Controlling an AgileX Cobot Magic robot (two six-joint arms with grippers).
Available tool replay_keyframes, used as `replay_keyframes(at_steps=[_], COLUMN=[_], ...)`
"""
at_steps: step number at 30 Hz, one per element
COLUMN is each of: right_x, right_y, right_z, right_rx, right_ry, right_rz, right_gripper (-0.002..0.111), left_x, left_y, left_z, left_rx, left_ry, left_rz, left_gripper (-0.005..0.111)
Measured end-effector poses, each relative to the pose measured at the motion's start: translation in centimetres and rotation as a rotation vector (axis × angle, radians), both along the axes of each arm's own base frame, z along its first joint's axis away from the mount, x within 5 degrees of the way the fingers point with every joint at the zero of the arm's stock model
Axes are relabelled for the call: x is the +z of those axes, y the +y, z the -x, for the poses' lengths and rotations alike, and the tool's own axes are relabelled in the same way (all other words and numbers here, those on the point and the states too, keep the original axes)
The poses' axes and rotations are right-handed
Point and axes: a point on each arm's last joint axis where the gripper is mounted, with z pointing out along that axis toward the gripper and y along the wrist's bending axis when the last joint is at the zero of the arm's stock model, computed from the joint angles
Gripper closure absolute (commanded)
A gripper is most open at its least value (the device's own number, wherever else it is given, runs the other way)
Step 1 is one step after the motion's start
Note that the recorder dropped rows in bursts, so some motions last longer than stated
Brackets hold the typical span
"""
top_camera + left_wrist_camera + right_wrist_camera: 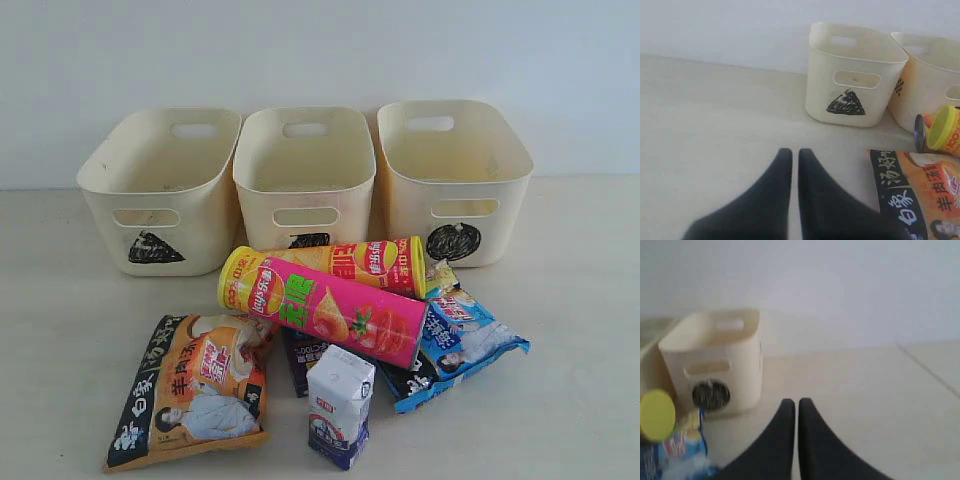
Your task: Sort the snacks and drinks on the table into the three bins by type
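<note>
Three cream bins stand in a row at the back: triangle bin [160, 190], square bin [305, 175], circle bin [455, 180]. In front lie a pink tube [325, 305] and, behind it, a yellow-orange-red tube [350, 262]. An orange-black bag [195, 390] lies front left and a blue-white bag [460, 345] right. A white-blue carton [340, 405] stands in front; a dark purple carton [300, 360] lies partly hidden under the pink tube. My left gripper [795, 152] is shut and empty, left of the orange-black bag [920, 195]. My right gripper [796, 402] is shut and empty, right of the circle bin [715, 360].
A pale wall runs behind the bins. Neither arm shows in the exterior view. In the left wrist view the triangle bin [852, 75] and the square bin [930, 80] stand ahead of the gripper, with bare table to its left.
</note>
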Motion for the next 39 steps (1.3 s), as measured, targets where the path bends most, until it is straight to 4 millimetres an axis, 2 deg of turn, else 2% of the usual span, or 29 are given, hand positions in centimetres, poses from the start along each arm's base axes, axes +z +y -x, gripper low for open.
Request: replay_keyframes(at_steps=[7,10,12,17,22,26,30,32,35,39], right_x=[3.5,5.1,5.3,6.6,9.6,13.4,16.6,17.8,18.9,19.1], right_y=[-0.3,-0.9,-1.2,-0.8,-0.5,-0.7,-1.2,-1.2,-0.9,-0.7], right_z=[0.6,1.4,1.6,1.1,-0.5,-2.0,-3.4,-4.5,-6.6,-9.7], right_rx=[-0.034,-0.048,-0.05,-0.012,0.005,0.005,-0.005,0.003,0.014,-0.004], right_ry=[-0.389,-0.605,-0.647,-0.501,-0.342,-0.379,-0.514,-0.501,-0.36,-0.083], right_rz=[-0.01,-0.201,-0.334,-0.438,-0.45,-0.486,-0.515,-0.535,-0.469,-0.355], right_gripper=[0.108,0.108,0.108,0.108,0.108,0.108,0.108,0.108,0.108,0.108], left_x=[0.0,0.0,0.0,0.0,0.0,0.0,0.0,0.0,0.0,0.0], left_y=[0.0,0.0,0.0,0.0,0.0,0.0,0.0,0.0,0.0,0.0], left_z=[0.0,0.0,0.0,0.0,0.0,0.0,0.0,0.0,0.0,0.0], left_rx=[0.0,0.0,0.0,0.0,0.0,0.0,0.0,0.0,0.0,0.0], left_ry=[0.0,0.0,0.0,0.0,0.0,0.0,0.0,0.0,0.0,0.0], left_rz=[0.0,0.0,0.0,0.0,0.0,0.0,0.0,0.0,0.0,0.0], left_gripper=[0.103,0.103,0.103,0.103,0.103,0.103,0.103,0.103,0.103,0.103])
